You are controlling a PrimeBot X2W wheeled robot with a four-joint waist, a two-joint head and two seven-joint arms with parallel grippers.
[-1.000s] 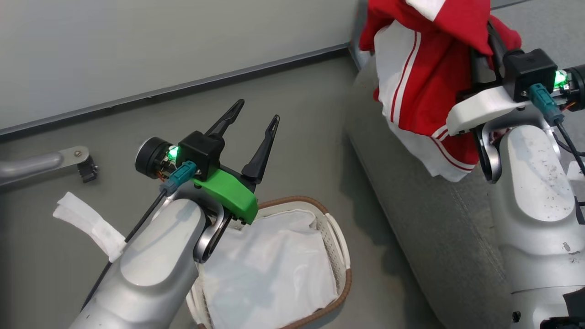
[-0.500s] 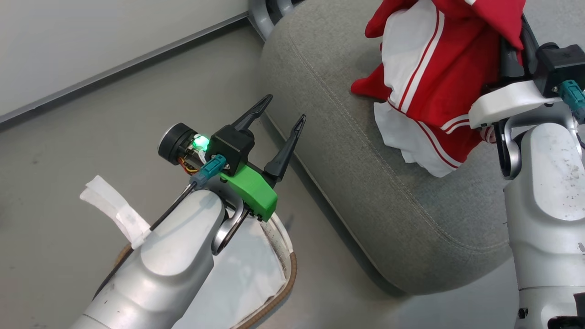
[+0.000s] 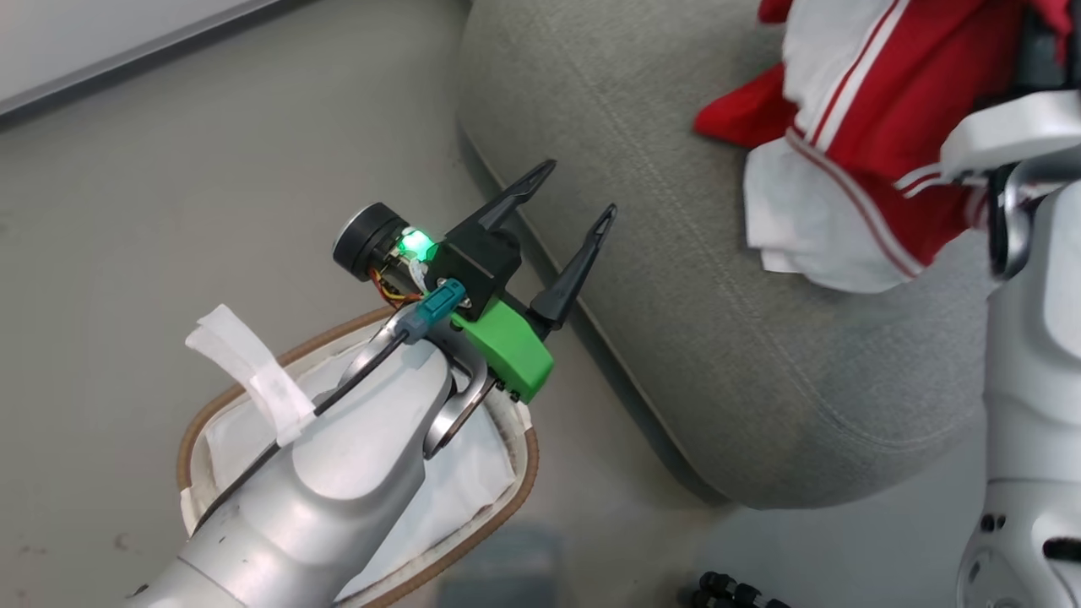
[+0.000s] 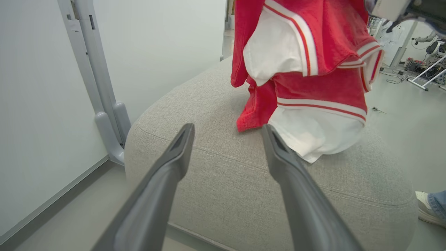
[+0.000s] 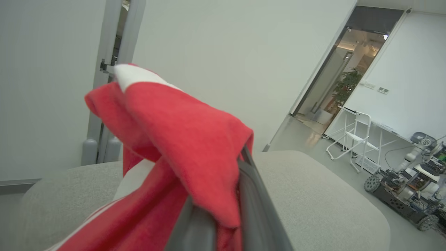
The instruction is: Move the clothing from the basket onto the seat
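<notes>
The red clothing [image 3: 853, 101] with white bands hangs from my right gripper [image 5: 237, 164], which is shut on a fold of it; the fabric drapes over the fingertips. Its lower white hem [image 4: 313, 136] rests on top of the grey seat [image 3: 676, 253]. In the left wrist view the clothing [image 4: 306, 69] hangs just past my left gripper [image 4: 226, 136], whose fingers are open and hold nothing. In the head view the left gripper [image 3: 574, 190] hovers over the seat's near edge. The basket [image 3: 190, 431] sits on the floor under my left forearm, with its white liner [image 3: 473, 473] inside.
A grey upright post [image 4: 104, 104] stands by the white wall behind the seat [image 4: 226, 181]. A person's shoe [image 4: 427, 209] is on the floor beyond the seat. A folding chair [image 5: 359, 132] and a wheeled robot [image 5: 407, 184] stand far off near a doorway.
The head camera has swung toward the seat, so the whole picture shifted. The clothing, still held by the right gripper, now touches the seat with its hem. The left gripper stays open.
</notes>
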